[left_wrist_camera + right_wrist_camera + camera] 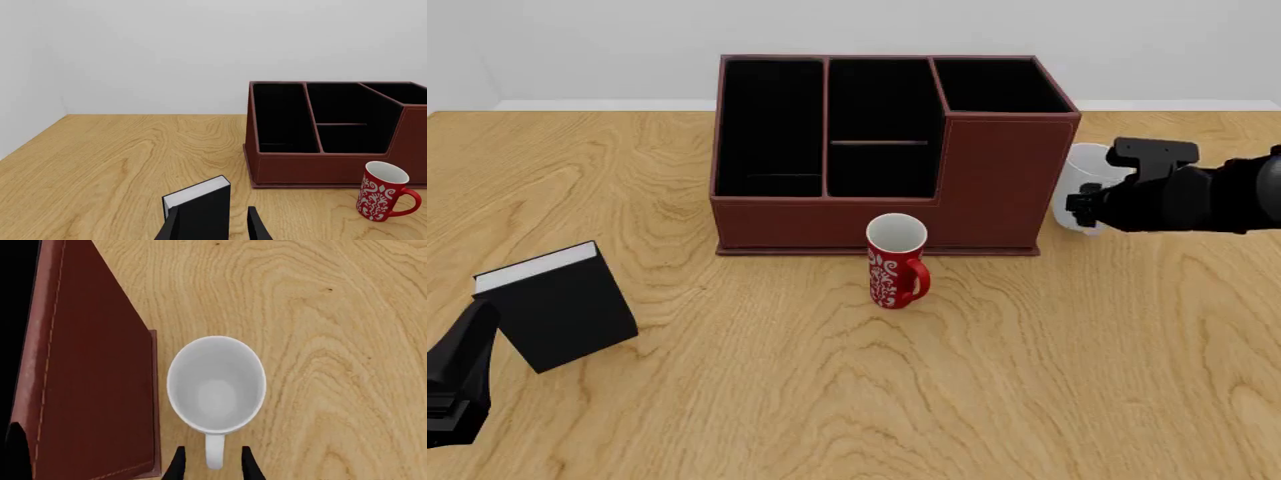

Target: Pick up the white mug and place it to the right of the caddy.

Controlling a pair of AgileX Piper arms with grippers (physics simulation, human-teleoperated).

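The white mug (1080,178) stands upright just right of the caddy (888,215), close to its right wall. In the right wrist view I look down into the mug (215,385), with the caddy's side (87,380) beside it. My right gripper (212,467) is above the mug, and its open fingers straddle the loop handle (214,452) with a gap on each side. In the front view it (1081,207) hangs over the mug's near side. My left gripper (213,231) is open and empty, low at the table's near left (457,375), just behind the black book.
A black book (558,305) with white pages stands at the near left, right in front of the left gripper (200,207). A red mug (896,261) with white swirls stands in front of the caddy's middle and also shows in the left wrist view (382,191).
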